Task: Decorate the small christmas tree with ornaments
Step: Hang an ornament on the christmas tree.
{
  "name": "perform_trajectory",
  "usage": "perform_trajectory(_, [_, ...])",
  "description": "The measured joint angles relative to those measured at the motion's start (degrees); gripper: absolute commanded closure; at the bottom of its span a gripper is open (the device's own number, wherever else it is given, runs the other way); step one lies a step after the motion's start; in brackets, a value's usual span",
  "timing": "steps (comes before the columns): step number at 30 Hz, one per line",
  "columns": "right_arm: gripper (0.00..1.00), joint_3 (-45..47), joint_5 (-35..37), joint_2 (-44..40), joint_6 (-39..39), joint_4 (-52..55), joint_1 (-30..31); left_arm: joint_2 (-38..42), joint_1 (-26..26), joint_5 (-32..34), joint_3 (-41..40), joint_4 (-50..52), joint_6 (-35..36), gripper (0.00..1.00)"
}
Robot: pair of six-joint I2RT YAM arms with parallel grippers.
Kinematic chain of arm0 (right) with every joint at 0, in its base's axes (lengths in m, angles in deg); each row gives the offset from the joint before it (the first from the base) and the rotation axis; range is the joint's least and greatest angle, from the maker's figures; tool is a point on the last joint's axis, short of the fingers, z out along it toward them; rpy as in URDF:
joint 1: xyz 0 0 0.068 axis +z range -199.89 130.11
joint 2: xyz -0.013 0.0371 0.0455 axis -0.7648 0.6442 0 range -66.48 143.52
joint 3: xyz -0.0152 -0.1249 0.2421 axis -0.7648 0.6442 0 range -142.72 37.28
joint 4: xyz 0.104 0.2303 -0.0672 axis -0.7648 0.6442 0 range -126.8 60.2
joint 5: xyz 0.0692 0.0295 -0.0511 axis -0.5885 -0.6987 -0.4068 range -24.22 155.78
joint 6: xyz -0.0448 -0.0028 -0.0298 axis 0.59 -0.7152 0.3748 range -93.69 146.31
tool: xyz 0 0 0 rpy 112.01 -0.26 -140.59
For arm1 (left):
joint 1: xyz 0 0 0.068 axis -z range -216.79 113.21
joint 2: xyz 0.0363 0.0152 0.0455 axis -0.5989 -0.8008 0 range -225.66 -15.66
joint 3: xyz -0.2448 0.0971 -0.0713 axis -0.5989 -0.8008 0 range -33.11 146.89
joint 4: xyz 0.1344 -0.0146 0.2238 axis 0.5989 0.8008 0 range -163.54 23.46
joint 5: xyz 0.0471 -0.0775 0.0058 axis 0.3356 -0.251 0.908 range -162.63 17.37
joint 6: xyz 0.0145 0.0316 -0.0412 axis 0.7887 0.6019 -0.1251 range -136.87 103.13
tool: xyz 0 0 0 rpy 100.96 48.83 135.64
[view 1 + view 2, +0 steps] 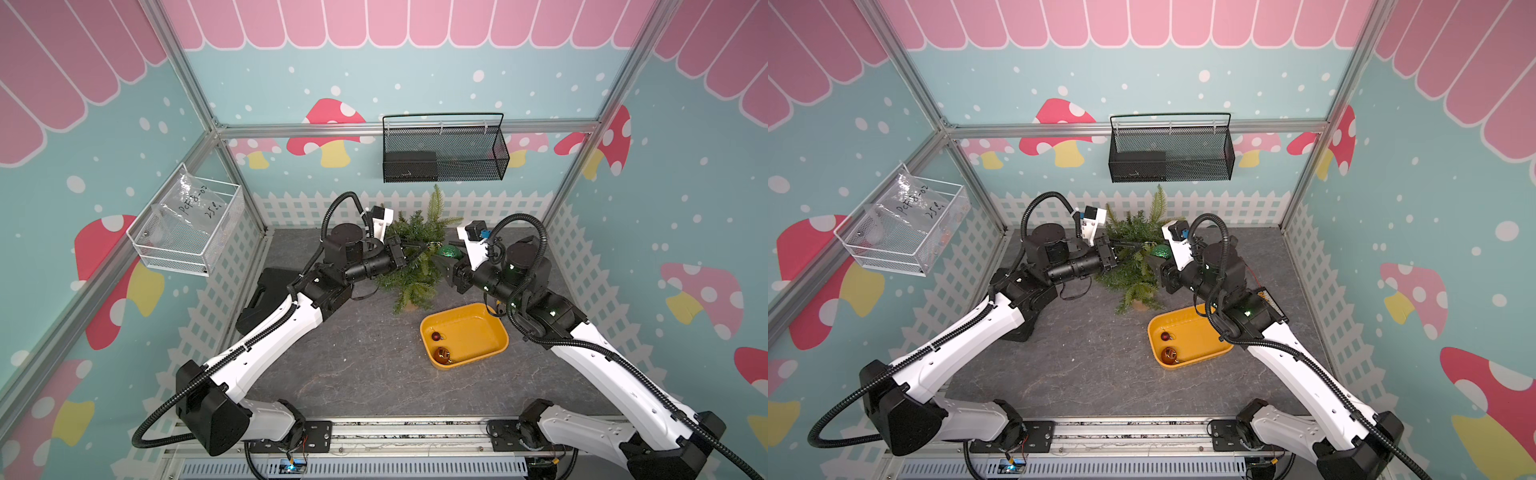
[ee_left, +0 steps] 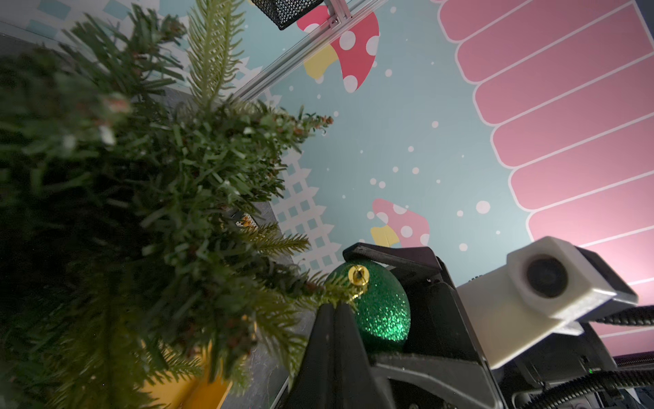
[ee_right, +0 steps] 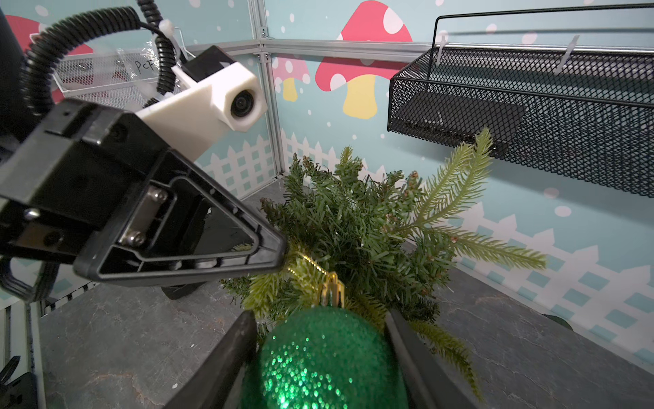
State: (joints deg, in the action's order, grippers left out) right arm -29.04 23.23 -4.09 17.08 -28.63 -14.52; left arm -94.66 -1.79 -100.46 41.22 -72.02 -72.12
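At the back of the table (image 1: 353,374) stands one small christmas tree (image 1: 415,282), with three ornaments in sight: a green bauble (image 1: 449,251) against its branches, and a copper bauble (image 1: 441,354) and a red bauble (image 1: 435,336) in one yellow tray (image 1: 469,332). Both arms reach inward to the tree. The right gripper (image 3: 318,313) clasps the green bauble, jaws part-spread around it. The right wrist view shows the left gripper (image 3: 279,251) pinched closed on the gold string loop (image 3: 308,260).

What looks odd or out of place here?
Nothing stands out. The right pincer grips the green bauble by the small christmas tree, the left pincer pinches its string loop, and the red bauble and copper bauble lie in the yellow tray.
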Motion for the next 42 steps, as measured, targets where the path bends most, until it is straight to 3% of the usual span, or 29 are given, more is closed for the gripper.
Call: perform_trajectory(42, [0.45, 0.6, 1.5, 2.0, -3.1, -0.1, 0.0, -3.0, 0.0, 0.2, 4.2, 3.9, 0.2, 1.00])
